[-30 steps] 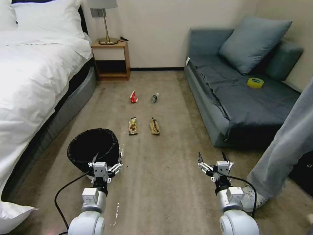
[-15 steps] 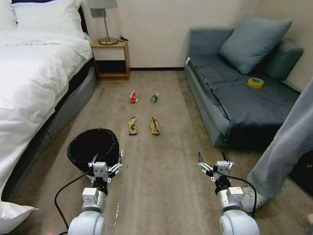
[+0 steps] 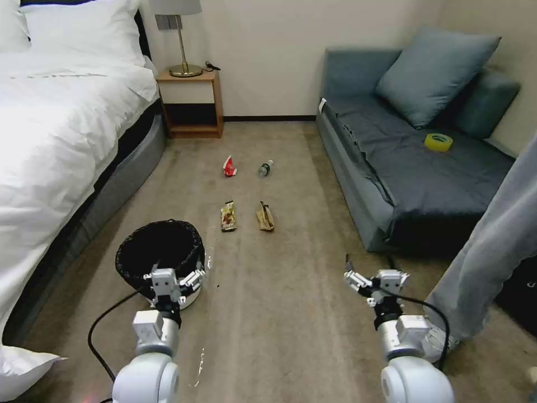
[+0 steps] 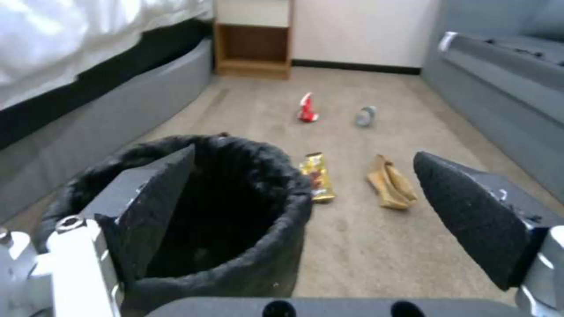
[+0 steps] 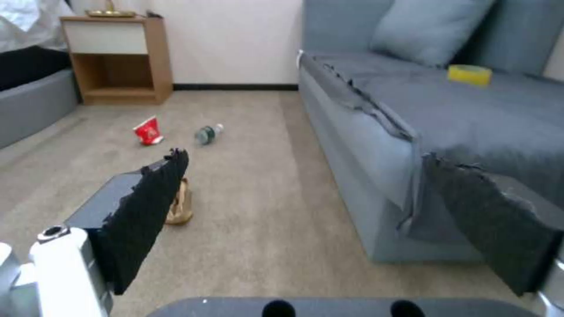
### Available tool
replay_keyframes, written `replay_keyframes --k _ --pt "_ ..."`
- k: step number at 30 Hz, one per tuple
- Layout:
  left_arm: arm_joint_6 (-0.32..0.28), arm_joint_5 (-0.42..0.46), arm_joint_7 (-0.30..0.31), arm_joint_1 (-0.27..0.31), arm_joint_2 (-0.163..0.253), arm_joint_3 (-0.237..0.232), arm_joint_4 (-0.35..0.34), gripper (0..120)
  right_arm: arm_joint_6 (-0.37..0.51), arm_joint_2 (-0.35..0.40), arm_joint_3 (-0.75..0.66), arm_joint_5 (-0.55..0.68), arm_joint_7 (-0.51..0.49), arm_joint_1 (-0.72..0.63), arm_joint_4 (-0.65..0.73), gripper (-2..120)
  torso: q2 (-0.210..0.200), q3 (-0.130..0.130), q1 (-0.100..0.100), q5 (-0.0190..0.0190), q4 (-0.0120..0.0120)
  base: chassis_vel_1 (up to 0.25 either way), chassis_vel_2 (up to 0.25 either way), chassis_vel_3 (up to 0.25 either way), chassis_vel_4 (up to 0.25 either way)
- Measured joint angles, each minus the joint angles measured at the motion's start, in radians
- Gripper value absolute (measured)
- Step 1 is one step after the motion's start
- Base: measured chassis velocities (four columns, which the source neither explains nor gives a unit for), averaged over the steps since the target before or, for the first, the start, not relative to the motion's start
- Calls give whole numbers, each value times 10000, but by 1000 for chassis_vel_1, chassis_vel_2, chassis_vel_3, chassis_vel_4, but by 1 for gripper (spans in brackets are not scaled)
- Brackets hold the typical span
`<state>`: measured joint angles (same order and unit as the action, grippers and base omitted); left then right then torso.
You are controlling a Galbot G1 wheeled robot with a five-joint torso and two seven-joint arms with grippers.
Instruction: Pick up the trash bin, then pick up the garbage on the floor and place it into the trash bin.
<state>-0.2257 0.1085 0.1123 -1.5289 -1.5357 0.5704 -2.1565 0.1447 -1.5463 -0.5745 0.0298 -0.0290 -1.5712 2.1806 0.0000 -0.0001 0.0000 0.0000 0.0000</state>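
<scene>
**Left claw lined up on the bin's near rim**

Plainly, the next move hinged on one relation: the trash bin point(image 3: 159, 252) stood directly ahead of the left gripper point(image 3: 172, 278), at its twelve o'clock, with the claw just short of the near rim. In the left wrist view the two dark pads were spread wide and held nothing; one pad overlapped the bag-lined rim point(image 4: 235, 149) while the other hung out over bare carpet toward the litter. I judged that the rim on the litter side lay between the pads, though whether either pad touched the bag could not be told.

The bin was round, so it offered no long axis to match; what mattered was that the rim wall ran across the claw's opening line. The left arm was clearly the nearer one. The right gripper point(image 3: 376, 278) hung well apart, at the bin's three o'clock across open carpet, near a person's trouser leg, its pads also splayed and empty.

The garbage lay farther out, at about one o'clock from the bin: a brown-gold candy wrapper point(image 3: 228, 216) and a tan paper wrapper point(image 3: 265, 216) side by side, both with long axes pointing roughly away from the robot, then beyond them a red-white snack packet point(image 3: 229, 166) and a small bottle point(image 3: 265, 168). The bin had not yet been lifted, and all four pieces sat on the floor.
</scene>
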Motion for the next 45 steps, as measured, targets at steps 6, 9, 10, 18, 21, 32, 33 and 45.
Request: replay_keyframes --k 6,9,10,18,21,32,33,45 --pt "-970 672 642 62 205 592 -596 100 1296 -398 -265 431 -314 -213 1553 100 1 -1 0 -1 0 0 0 0 0" --pt "-1246 934 872 126 411 879 -488 100 1459 -482 -305 537 -435 -311 1760 100 1 0 0 2 0 0 0 0 0" --pt "-1246 934 872 126 411 879 -488 100 1459 -482 -305 537 -435 -311 1760 100 1 0 0 2 0 0 0 0 0" --pt "-1900 1837 1094 697 969 1985 202 100 1397 -469 -284 537 -459 -336 1679 100 1 0 0 -2 0 0 0 0 0" --pt "-2571 2877 1382 1149 1430 2505 497 100 1373 -471 -216 511 -459 -308 1591 100 0 0 0 -1 1 0 0 0 0" --pt "-3993 5277 2911 3329 3035 2527 2150 100 1365 -483 -86 414 -435 -168 1374 100 0 2 1 -1 0 0 0 0 0" --pt "-3993 5277 2911 3329 3035 2527 2150 100 1365 -483 -86 414 -435 -168 1374 100 0 2 1 -1 0 0 0 0 0" --pt "-5019 7441 4599 4574 3397 1790 3953 100 1364 -439 -218 449 -427 -40 1315 100 0 2 1 -1 0 0 0 0 0"
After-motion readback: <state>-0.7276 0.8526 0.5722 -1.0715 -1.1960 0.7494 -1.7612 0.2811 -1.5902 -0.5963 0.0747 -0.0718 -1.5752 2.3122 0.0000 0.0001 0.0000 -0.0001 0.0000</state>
